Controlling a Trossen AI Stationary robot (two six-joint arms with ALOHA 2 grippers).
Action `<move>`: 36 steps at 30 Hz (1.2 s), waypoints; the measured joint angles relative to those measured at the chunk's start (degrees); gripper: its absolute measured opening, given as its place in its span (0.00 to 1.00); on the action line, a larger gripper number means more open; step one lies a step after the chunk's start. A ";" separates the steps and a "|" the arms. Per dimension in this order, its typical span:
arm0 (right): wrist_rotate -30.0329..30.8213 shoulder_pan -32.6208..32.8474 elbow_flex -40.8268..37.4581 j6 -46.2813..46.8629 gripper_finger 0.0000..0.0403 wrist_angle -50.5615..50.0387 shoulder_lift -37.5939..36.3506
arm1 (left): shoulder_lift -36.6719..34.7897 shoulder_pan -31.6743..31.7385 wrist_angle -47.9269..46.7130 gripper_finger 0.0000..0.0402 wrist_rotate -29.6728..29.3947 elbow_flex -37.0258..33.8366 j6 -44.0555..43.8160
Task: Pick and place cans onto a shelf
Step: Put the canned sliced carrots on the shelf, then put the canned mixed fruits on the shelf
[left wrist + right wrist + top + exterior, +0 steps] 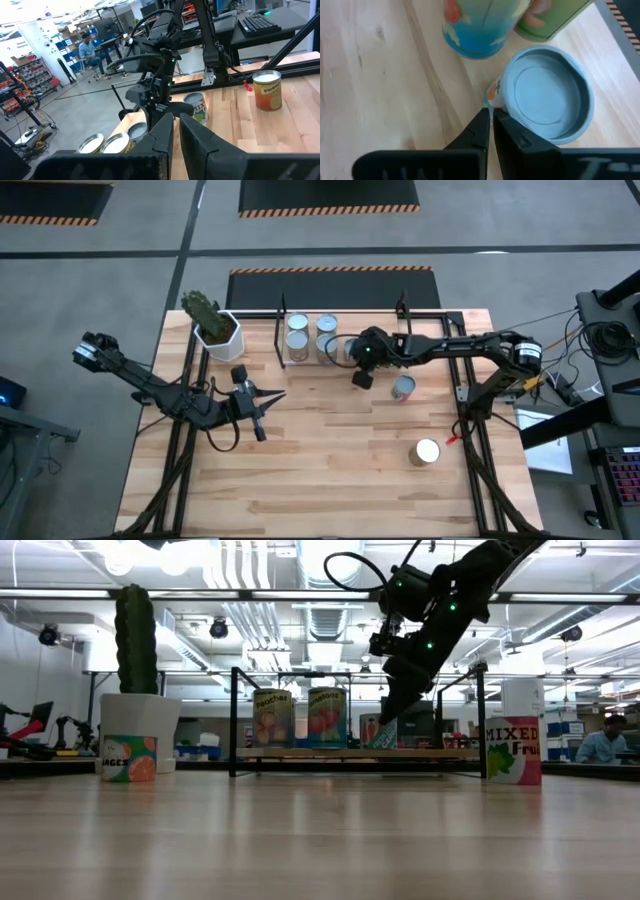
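Note:
The shelf (340, 362) stands at the table's far side with several cans (297, 340) (326, 330) upright on it, a peach one (273, 718) among them. My right gripper (489, 114) is shut, slanting down, its tips close against the side of a blue-topped can (547, 95) that stands upright by the shelf's other cans. My left gripper (272, 396) is shut and holds nothing, hovering level over the table's left half. A mixed-fruit can (403, 388) and a pineapple can (425, 452) stand on the table at the right. My right gripper's shut fingertips (482, 117) stand against the blue-topped can's side wall just under its rim (495, 96), coming slanting down from the near right. I cannot tell whether they touch it. The can stands upright on the wood.
A white pot with a cactus (215, 328) stands at the far left, and an orange-labelled can (130, 758) beside it. The shelf's black uprights (480, 720) rise at both ends. Bare wood lies across the table's near half. A seated person (90, 50) shows beyond the table.

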 joint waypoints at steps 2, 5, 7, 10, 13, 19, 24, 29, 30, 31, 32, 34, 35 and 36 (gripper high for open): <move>-0.05 -0.02 0.06 0.00 0.03 0.05 0.00 | 0.00 0.00 0.00 0.03 0.00 0.00 0.00; -0.09 -0.02 0.08 0.00 0.03 0.17 0.00 | 0.00 -0.01 0.00 0.03 0.00 0.00 0.02; -0.16 0.06 0.08 0.00 0.03 -0.18 -0.48 | 0.00 -0.02 0.00 0.03 0.00 0.00 0.02; -0.17 1.21 0.74 1.89 0.03 -2.90 -3.12 | 0.00 -0.02 0.00 0.03 0.02 0.00 0.02; -0.34 3.31 2.33 4.30 0.03 -8.26 -6.71 | 0.00 -0.02 0.00 0.03 0.00 0.00 0.03; -0.14 9.14 0.99 9.80 0.03 -16.33 -16.12 | 0.00 -0.02 0.00 0.03 0.02 0.00 -0.18; 0.07 14.04 -4.44 16.65 0.03 -18.46 -23.75 | 0.00 -0.01 0.01 0.03 0.01 0.00 -0.93; 4.50 17.18 -10.09 23.63 0.03 -23.09 -29.53 | 0.00 -0.02 0.00 0.03 0.00 0.00 -1.49; 5.02 17.25 -10.81 24.91 0.03 -24.14 -30.37 | 0.00 0.00 0.02 0.03 0.01 0.00 -1.49; 5.41 17.25 -11.30 26.30 0.03 -25.29 -31.11 | 0.00 0.00 0.00 0.03 0.02 0.00 -1.50; 5.61 17.25 -11.50 27.73 0.03 -26.69 -31.77 | 0.00 -0.02 0.02 0.03 0.00 0.00 -1.49; 6.17 17.22 -11.53 30.03 0.03 -29.00 -32.67 | 0.00 -0.01 0.00 0.03 0.01 0.00 -1.49; 6.42 17.22 -11.53 30.40 0.03 -29.64 -33.02 | 0.00 -0.01 0.02 0.03 0.01 0.00 -1.49; 6.46 17.22 -11.53 30.43 0.03 -30.09 -33.33 | 0.00 -0.02 0.01 0.03 0.01 0.00 -1.49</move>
